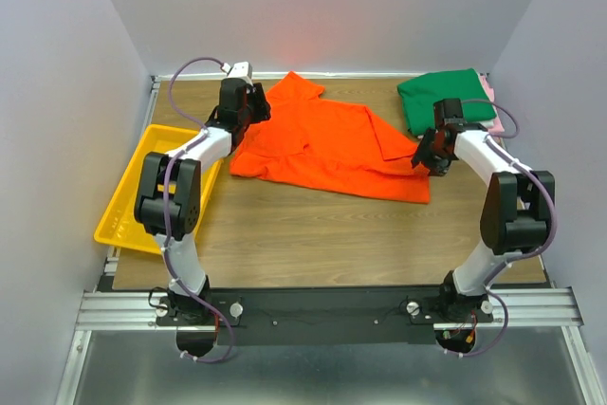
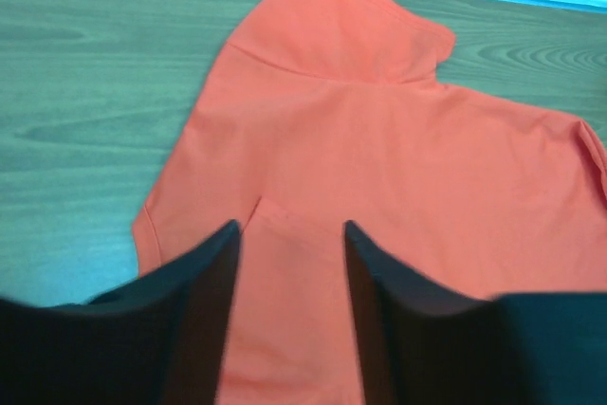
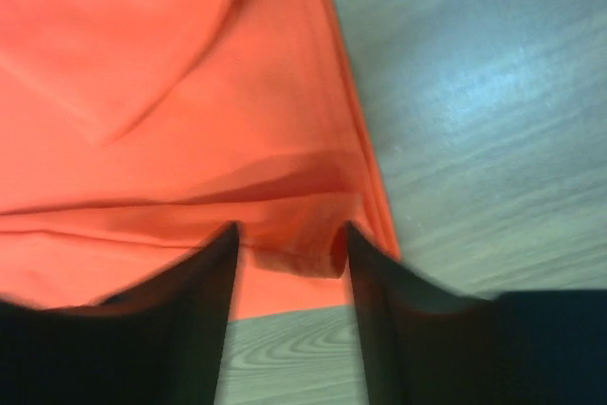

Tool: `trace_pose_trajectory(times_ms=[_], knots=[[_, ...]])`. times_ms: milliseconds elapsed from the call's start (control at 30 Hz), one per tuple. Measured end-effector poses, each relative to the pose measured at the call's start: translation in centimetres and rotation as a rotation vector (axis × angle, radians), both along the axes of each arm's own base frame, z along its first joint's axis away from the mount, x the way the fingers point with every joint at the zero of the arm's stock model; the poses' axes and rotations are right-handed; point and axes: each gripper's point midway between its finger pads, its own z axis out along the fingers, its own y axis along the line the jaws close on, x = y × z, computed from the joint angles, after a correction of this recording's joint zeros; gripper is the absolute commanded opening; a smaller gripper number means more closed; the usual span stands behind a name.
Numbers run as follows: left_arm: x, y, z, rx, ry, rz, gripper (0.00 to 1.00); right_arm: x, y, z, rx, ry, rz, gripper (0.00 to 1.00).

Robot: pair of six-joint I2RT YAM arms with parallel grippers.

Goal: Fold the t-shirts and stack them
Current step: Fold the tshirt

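The bright orange t-shirt [image 1: 322, 144] lies spread across the middle of the table. My left gripper [image 1: 248, 113] is open, well above the shirt's left side near a sleeve; the left wrist view shows orange cloth [image 2: 379, 139] between and beyond its fingers [image 2: 213, 272]. My right gripper [image 1: 424, 156] is open at the shirt's right edge; a raised fold of orange cloth [image 3: 299, 248] sits between its fingertips. A folded dark green shirt [image 1: 446, 100] lies at the back right on a pink one [image 1: 492, 94]. The white shirt is not in view.
A yellow plastic tray [image 1: 128, 206] sits at the table's left edge beside the left arm. White walls enclose the table on three sides. Bare wooden tabletop [image 1: 322, 234] lies in front of the orange shirt.
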Motion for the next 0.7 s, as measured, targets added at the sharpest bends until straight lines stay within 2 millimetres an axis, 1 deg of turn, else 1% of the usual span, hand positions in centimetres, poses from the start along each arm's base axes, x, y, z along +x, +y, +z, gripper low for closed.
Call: trace_pose_trajectory(times_ms=[100,200,267,333,400,433,467,533,600,633,700], knots=[[0.6,-0.1,1.2,-0.011,-0.017,0.002,0.61,1.0,0.2,1.2,0.007,-0.043,0.007,0.7],[0.3,0.0,2.3,-0.018,-0.037,0.002,0.61,1.2,0.2,2.8,0.006,-0.087,0.018,0.71],[-0.6,0.1,2.6,-0.021,-0.041,-0.003,0.61,1.1,0.1,4.4,0.005,-0.133,0.022,0.71],[-2.0,-0.2,2.2,-0.035,-0.037,-0.023,0.6,0.8,0.3,5.9,0.011,-0.184,0.034,0.71],[-3.2,-0.5,1.2,-0.047,-0.022,-0.039,0.6,0.6,0.7,6.4,0.025,-0.215,0.05,0.71],[-3.6,-0.6,0.7,-0.053,-0.014,-0.046,0.6,0.4,1.0,6.5,0.038,-0.225,0.06,0.71],[-4.1,-0.9,-0.2,-0.062,0.004,-0.056,0.6,0.1,1.5,6.1,0.053,-0.23,0.074,0.71],[-5.3,-1.8,-1.8,-0.077,0.038,-0.085,0.6,-0.7,2.6,4.8,0.084,-0.209,0.106,0.71],[-5.9,-2.6,-2.6,-0.095,0.052,-0.108,0.59,-1.5,3.8,3.4,0.113,-0.183,0.14,0.71],[-6.0,-3.4,-3.2,-0.106,0.059,-0.131,0.59,-2.1,4.6,2.6,0.131,-0.163,0.162,0.71],[-6.3,-4.1,-4.1,-0.12,0.072,-0.148,0.59,-2.6,5.6,1.7,0.161,-0.147,0.191,0.72]])
